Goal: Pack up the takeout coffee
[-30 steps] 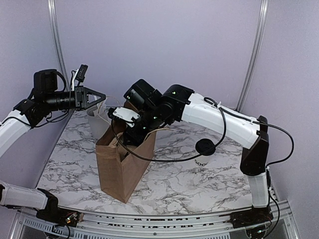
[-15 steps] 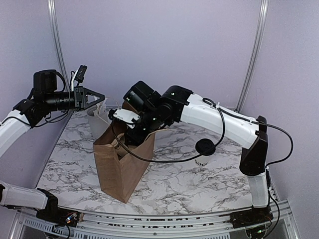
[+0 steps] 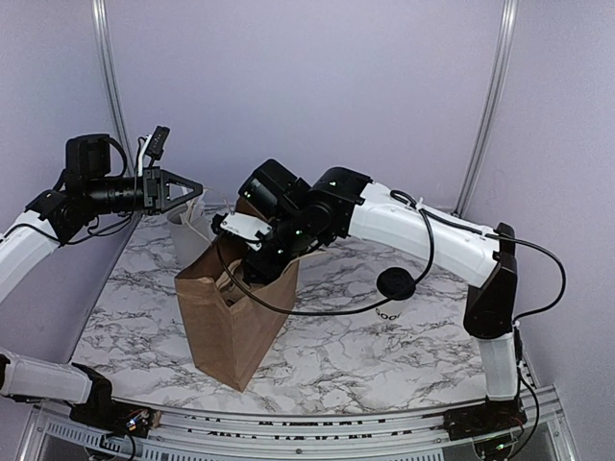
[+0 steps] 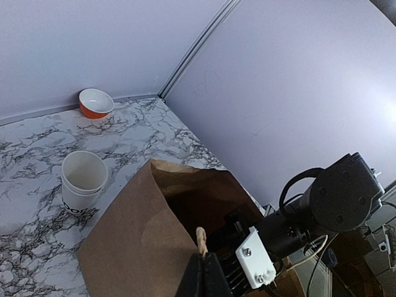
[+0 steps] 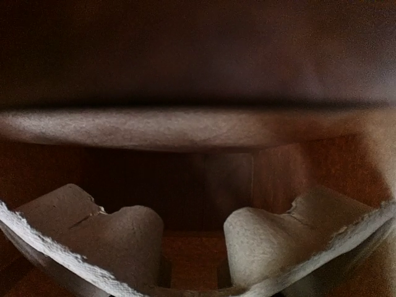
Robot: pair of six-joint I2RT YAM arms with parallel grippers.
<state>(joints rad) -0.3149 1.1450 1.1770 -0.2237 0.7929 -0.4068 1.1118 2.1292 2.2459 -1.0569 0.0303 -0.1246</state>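
The takeout coffee [image 3: 392, 300], a white cup with a black lid, stands on the marble right of the brown paper bag [image 3: 231, 322]. My left gripper [image 3: 197, 187] is up at the bag's back left. In the left wrist view it is shut [image 4: 203, 275] on the bag's twisted paper handle [image 4: 201, 240], holding the mouth open. My right wrist [image 3: 258, 240] reaches down into the bag and its fingers are hidden there. The right wrist view shows the bag's dark inside and a grey pulp cup carrier [image 5: 93, 229] close against the camera, seemingly held.
A lidless white paper cup [image 4: 85, 179] with lettering stands behind the bag and also shows in the top view [image 3: 183, 230]. An orange bowl [image 4: 96, 102] sits by the back wall. The right arm's black cable [image 3: 317, 307] hangs over the bag's right side.
The right gripper has sunk a little deeper into the bag. The bag's near top edge has shifted slightly left. The left gripper has held still.
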